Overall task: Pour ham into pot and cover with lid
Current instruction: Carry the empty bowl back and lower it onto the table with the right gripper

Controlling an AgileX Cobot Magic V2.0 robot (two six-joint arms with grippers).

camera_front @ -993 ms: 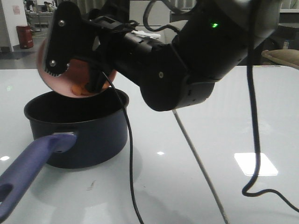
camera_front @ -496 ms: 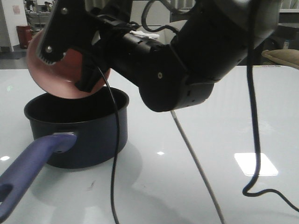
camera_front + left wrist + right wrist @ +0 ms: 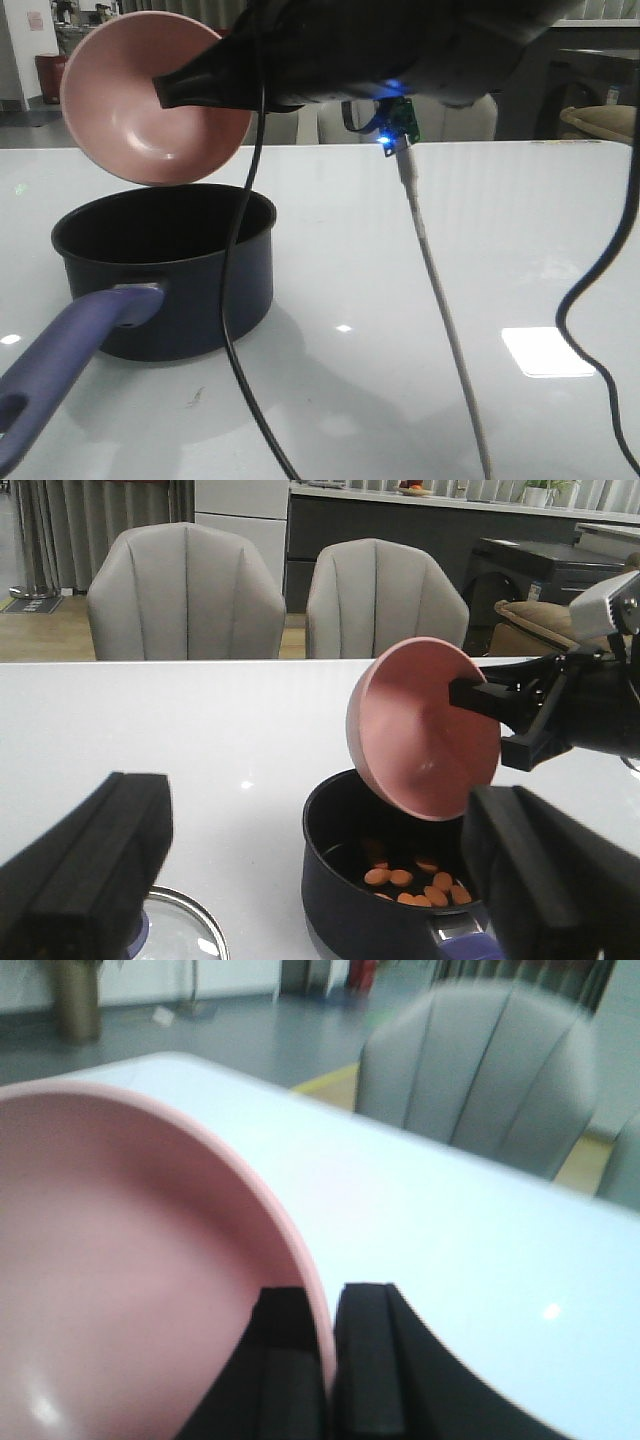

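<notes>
Above the pot, the right gripper clamps the rim of the pink bowl, one finger inside and one outside, holding the bowl tipped on its side. The ham lies on the pot's floor, below the bowl and that gripper. The left gripper hangs near the pot with its fingers wide apart, and the lid rests on the white table just under it, beside the pot.

Pink bowl in my right gripper: smooth, satin sheen, looks plastic. Pot: matt dark coating, handle matt plastic-looking. Table glossy white. Lid glass, glossy.
</notes>
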